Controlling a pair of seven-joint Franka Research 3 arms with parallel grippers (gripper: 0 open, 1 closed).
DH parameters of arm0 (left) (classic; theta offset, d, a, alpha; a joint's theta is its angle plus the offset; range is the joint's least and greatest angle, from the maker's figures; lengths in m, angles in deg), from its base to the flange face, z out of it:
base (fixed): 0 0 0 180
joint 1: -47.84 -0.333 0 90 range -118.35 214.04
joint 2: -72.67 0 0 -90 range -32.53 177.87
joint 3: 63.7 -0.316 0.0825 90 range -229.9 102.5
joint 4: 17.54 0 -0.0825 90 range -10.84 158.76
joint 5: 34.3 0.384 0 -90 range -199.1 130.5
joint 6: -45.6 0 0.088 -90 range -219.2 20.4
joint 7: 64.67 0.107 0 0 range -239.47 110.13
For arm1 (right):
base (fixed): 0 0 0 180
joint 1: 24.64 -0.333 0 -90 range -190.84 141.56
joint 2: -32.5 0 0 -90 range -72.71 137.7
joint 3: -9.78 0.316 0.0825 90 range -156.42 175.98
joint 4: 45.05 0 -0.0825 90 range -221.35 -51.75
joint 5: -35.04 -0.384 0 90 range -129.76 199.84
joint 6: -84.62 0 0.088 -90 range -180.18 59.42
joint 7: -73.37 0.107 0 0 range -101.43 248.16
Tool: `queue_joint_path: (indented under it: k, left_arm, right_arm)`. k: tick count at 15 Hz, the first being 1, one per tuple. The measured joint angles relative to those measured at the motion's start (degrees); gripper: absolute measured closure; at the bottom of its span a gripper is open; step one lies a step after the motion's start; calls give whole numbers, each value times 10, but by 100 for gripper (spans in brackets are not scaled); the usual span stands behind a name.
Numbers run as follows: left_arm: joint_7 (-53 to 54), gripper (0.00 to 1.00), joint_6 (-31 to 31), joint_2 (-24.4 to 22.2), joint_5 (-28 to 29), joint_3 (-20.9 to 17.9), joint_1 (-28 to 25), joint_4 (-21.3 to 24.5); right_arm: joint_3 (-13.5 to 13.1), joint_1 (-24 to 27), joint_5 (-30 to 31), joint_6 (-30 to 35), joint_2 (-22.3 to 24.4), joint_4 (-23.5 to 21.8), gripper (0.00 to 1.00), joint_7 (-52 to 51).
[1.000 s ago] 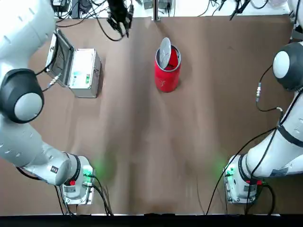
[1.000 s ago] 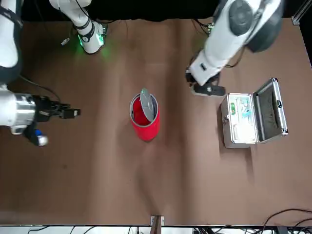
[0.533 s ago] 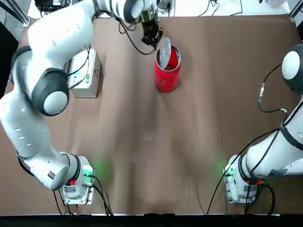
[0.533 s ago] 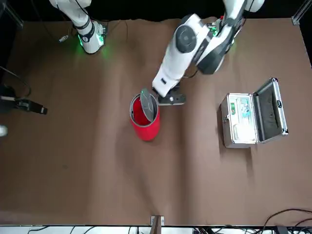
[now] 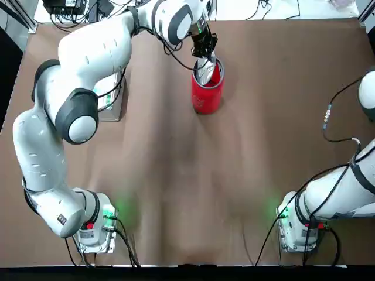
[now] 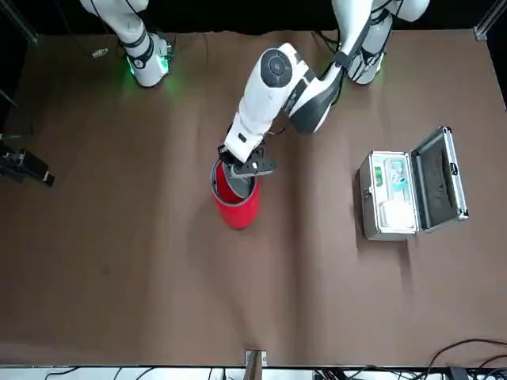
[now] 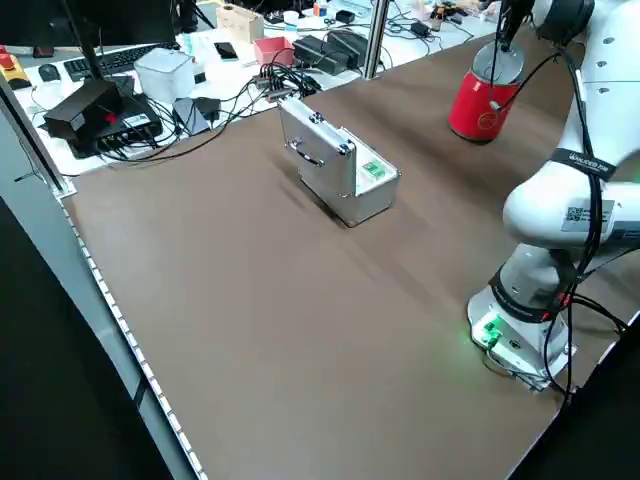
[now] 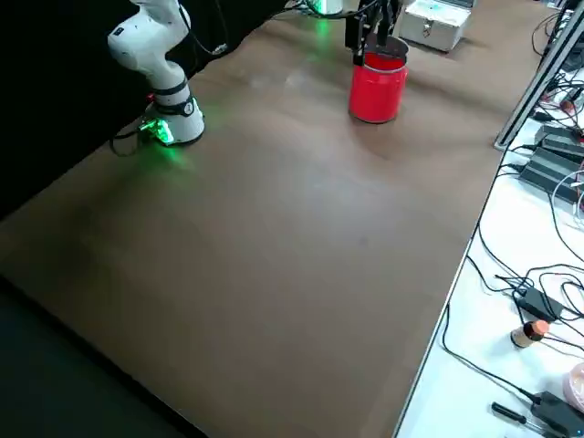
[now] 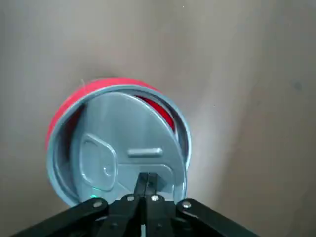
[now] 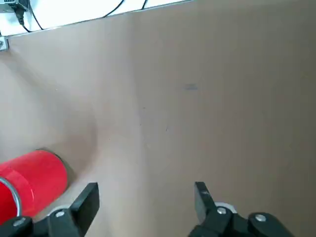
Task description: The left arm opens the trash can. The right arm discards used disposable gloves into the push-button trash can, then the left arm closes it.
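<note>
Left claw [image 9: 146, 183] on the trash can [image 5: 206, 89] lid
I've got it clenched, tips touching the tilted lid [image 9: 121, 148]; can stands upright. Right claw [image 10: 143, 197] released, empty.

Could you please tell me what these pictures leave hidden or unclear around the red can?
- Inside of the trash can: every view, covered by its lid and the left gripper.
- Gloves: seen nowhere.
- Right gripper: nearly cut off at the front view's edge.
- White print on the can: too small, top view.
</note>
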Motion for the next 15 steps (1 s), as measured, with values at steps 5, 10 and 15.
queue_joint_path:
  k: [5,10,15]
  left_arm:
    - [-38,99,-48,39,22,-5,41,-1]
    - [-44,99,-77,66,38,-10,55,-6]
    - [-48,99,-78,67,41,-40,76,-15]
  right_arm:
    - [2,-11,10,-31,49,-81,14,-16]
    - [2,-11,12,-19,60,-84,14,-55]
    - [2,-11,38,-18,63,-85,7,-58]
